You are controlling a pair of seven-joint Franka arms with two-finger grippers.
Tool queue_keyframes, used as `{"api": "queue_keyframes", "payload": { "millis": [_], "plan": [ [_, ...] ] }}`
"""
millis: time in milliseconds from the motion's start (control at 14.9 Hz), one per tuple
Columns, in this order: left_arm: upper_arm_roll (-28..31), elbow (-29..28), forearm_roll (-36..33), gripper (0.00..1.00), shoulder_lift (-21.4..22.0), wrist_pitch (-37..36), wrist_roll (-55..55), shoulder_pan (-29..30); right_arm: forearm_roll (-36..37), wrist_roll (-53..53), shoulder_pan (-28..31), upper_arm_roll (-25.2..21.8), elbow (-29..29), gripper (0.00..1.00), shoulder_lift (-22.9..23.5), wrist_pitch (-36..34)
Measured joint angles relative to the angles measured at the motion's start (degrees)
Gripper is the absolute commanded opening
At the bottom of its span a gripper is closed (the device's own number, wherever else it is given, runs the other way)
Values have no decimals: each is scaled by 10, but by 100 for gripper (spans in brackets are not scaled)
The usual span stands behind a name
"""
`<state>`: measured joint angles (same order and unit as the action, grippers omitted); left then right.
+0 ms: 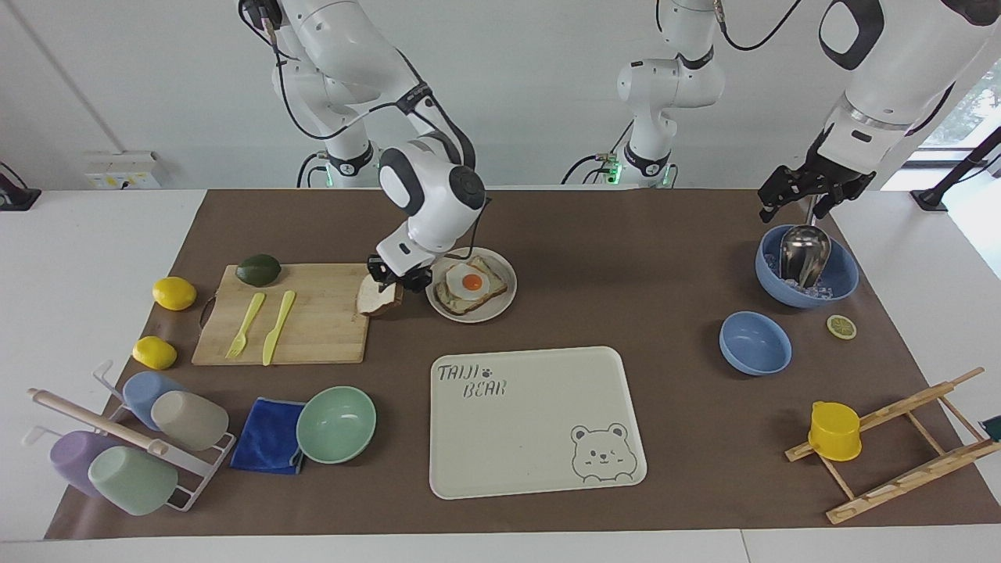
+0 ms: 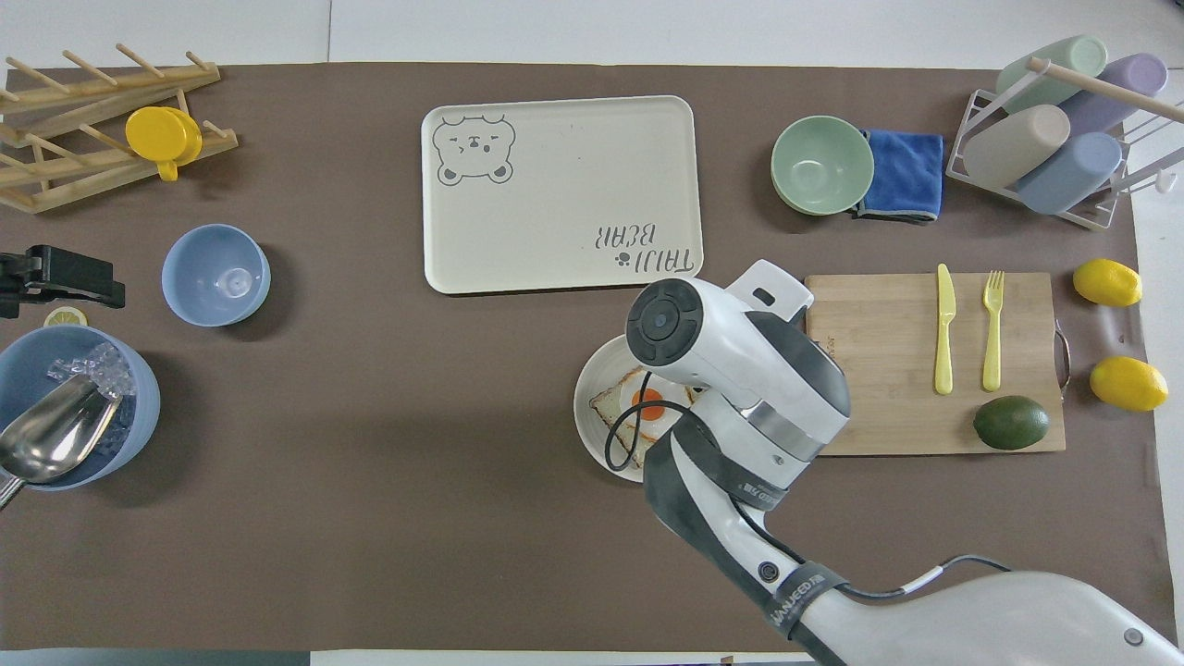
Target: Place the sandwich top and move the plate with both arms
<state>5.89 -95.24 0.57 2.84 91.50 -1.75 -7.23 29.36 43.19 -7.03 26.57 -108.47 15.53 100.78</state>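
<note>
The sandwich top (image 1: 380, 296), a pale bread slice with brown crust, hangs tilted just above the edge of the cutting board (image 1: 313, 328) nearest the plate. My right gripper (image 1: 396, 280) is shut on it. The wrist hides the slice in the overhead view. Beside it sits the round off-white plate (image 1: 501, 270), also seen as plate (image 2: 585, 412), bearing a bread slice with a fried egg (image 1: 471, 283). My left gripper (image 1: 810, 193) waits open over the blue ice bowl (image 1: 844, 274) at the left arm's end; it shows in the overhead view as left gripper (image 2: 55, 277).
The bear-print tray (image 1: 539, 438) lies farther from the robots than the plate. A yellow fork (image 1: 245, 324), knife (image 1: 278, 327) and avocado (image 1: 259, 269) are on the board. A mint-green bowl (image 1: 336, 424), blue cloth (image 1: 267, 436), cup rack (image 1: 125, 446), lemons (image 1: 174, 292) and small blue bowl (image 1: 755, 342) stand around.
</note>
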Motion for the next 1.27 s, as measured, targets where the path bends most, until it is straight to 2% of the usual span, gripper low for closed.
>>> {"api": "queue_keyframes", "payload": {
  "millis": [134, 268, 603, 1273],
  "plan": [
    [0, 0, 0, 100, 0, 0, 0, 0, -27, 0, -34, 1, 43, 0, 7, -19],
    [0, 0, 0, 100, 0, 0, 0, 0, -38, 1, -49, 1, 58, 0, 17, -21],
    [0, 0, 0, 100, 0, 0, 0, 0, -39, 12, -54, 1, 52, 0, 34, -4],
    [5, 0, 0, 100, 0, 0, 0, 1, -39, 33, -85, 4, 42, 1, 35, 14]
  ]
}}
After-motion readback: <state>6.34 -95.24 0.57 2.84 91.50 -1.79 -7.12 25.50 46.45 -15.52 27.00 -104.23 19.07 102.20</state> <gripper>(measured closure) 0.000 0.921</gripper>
